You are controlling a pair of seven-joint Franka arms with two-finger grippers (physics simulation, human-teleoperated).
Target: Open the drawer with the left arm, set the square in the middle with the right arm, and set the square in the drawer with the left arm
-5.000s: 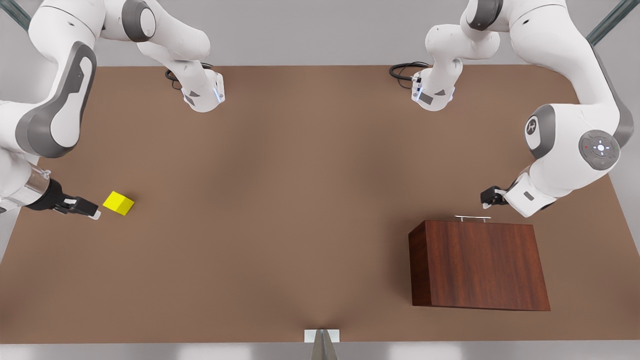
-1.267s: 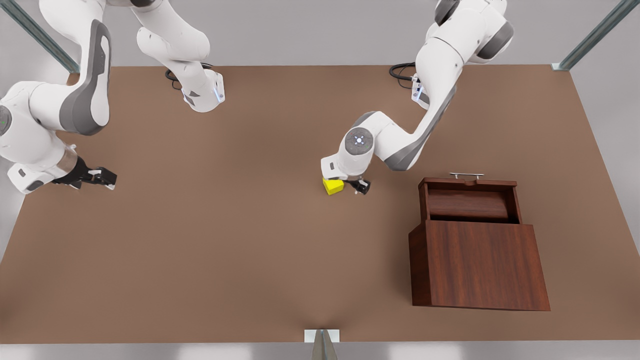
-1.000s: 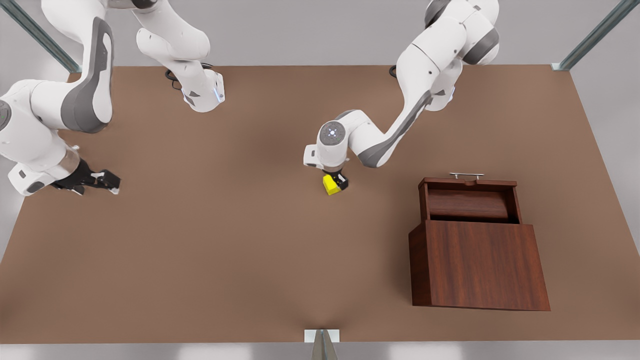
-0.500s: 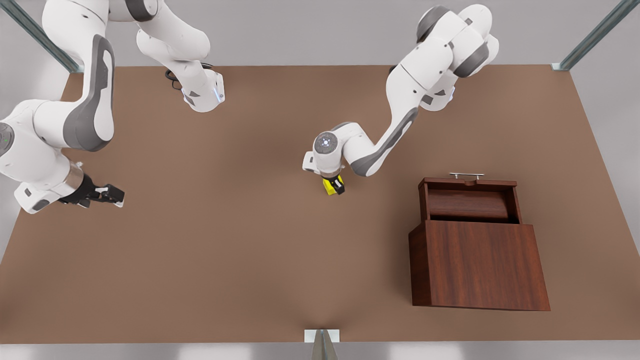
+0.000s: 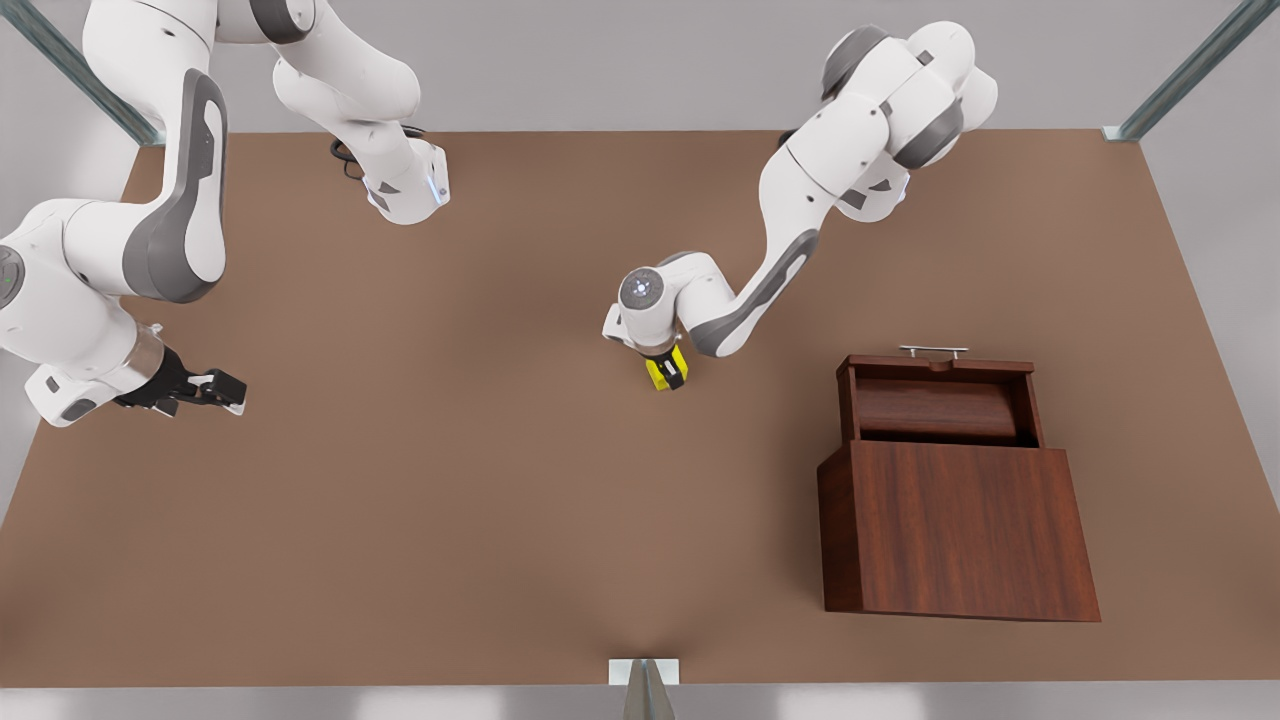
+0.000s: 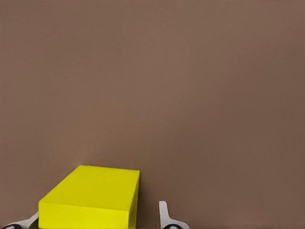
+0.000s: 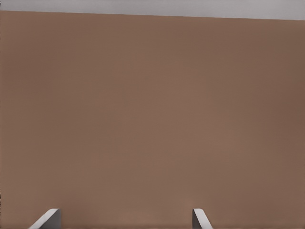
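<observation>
No readable text, labels or numbers anywhere.

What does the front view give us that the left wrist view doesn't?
Front view adds the open drawer with its silver handle, the wooden box, and the right gripper, open, waiting at the front view's left. Left wrist view adds close detail: a gap between the square and one fingertip, so the left gripper straddles it, open. Both share the square and the brown tabletop.
</observation>
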